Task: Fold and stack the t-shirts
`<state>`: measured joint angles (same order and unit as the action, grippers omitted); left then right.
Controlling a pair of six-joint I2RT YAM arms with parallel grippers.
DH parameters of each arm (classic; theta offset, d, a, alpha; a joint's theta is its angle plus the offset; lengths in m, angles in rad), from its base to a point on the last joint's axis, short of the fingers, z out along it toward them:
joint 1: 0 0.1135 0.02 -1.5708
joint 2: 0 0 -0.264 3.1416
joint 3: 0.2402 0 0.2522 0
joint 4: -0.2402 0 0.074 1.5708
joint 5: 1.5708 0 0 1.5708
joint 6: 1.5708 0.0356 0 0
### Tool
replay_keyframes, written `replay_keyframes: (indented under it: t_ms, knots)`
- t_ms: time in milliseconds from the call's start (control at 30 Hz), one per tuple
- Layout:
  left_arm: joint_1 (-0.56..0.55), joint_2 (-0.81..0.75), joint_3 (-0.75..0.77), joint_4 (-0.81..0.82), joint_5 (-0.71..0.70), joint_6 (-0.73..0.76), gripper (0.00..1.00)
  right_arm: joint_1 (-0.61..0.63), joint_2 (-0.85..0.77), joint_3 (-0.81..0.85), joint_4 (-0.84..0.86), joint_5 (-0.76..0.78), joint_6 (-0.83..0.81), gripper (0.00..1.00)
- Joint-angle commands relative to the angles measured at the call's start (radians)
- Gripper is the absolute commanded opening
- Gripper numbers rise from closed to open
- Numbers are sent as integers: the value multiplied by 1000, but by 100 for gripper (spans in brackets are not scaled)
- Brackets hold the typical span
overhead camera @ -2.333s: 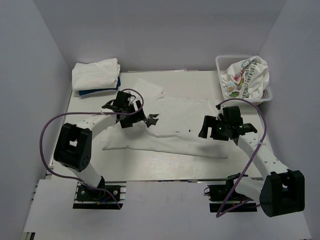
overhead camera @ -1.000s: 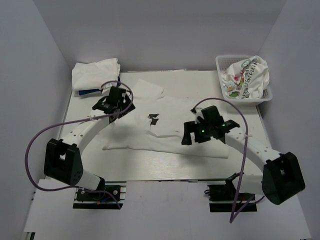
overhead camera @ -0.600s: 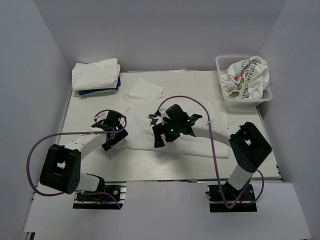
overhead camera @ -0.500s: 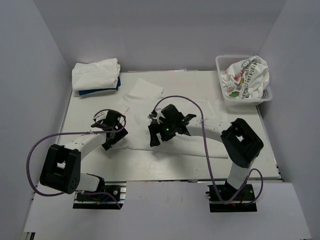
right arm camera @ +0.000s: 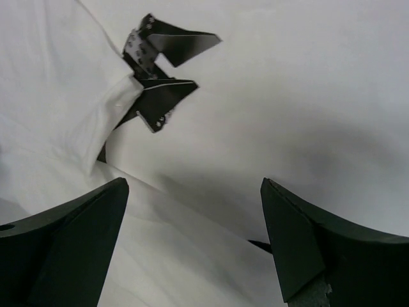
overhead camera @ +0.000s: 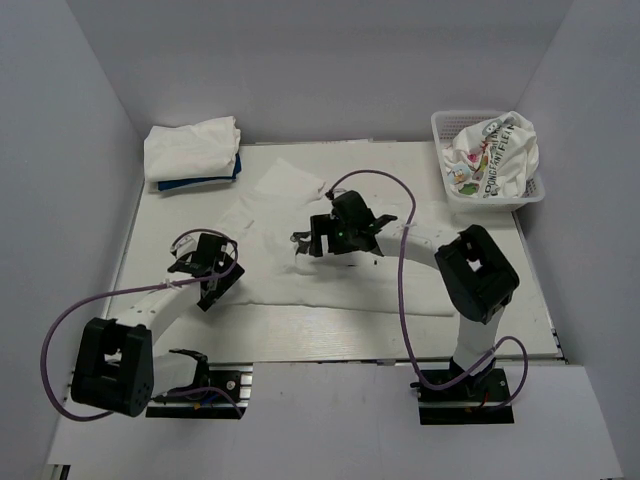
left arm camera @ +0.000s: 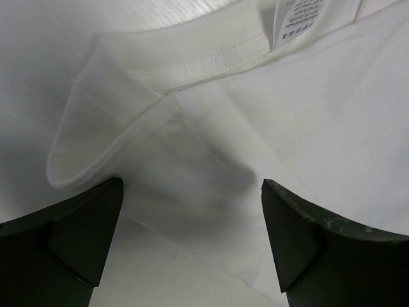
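- White t-shirt (overhead camera: pixel 340 285) lies spread on the counter (overhead camera: pixel 330 335); I'm at the folding step.
- Left pincer (left arm camera: pixel 192 185) and right pincer (right arm camera: pixel 195 182) are both wide open, empty, just above the cloth.
- Next I'd pinch an edge.

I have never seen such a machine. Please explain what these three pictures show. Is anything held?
Two robot arms stand at a table. One picture looks down from above; the other two come from cameras on the wrists, looking past their own dark fingers. A white t-shirt lies spread out. Folded shirts are stacked at the back left, and a basket at the back right holds a printed shirt. The left tool and the right tool are both open above the spread shirt, holding nothing.
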<state>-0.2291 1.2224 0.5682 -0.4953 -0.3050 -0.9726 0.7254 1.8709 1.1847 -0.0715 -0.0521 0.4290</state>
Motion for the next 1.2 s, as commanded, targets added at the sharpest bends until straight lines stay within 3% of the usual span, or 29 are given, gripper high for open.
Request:
replay_keyframes:
  t_ms: [0,167,267,400,600,667,800,933,1167]
  knots:
    - [14,-55,-15,-127,3,-18,99,-9,-136,-34,-13,49,14,90]
    - [14,-181,54,-177,24,23,99,-26,-467,-233,-88,286,40,90]
    - [-4,-172,90,-91,62,131,99,-52,-603,-335,-209,352,103,90]
    - [-4,-14,191,-25,107,181,99,-83,-726,-524,-277,345,194,90]
    - [8,313,295,95,210,210,99,-121,-684,-586,-206,351,163,90]
    - [8,389,324,39,221,210,99,-136,-629,-597,-188,319,122,90]
    - [8,384,265,-61,166,169,99,-130,-549,-605,-243,242,88,90]
    - [8,296,155,-244,64,57,99,-123,-619,-701,-295,137,106,90]
    - [8,155,59,-400,107,-11,99,-67,-719,-703,-340,-115,64,90]
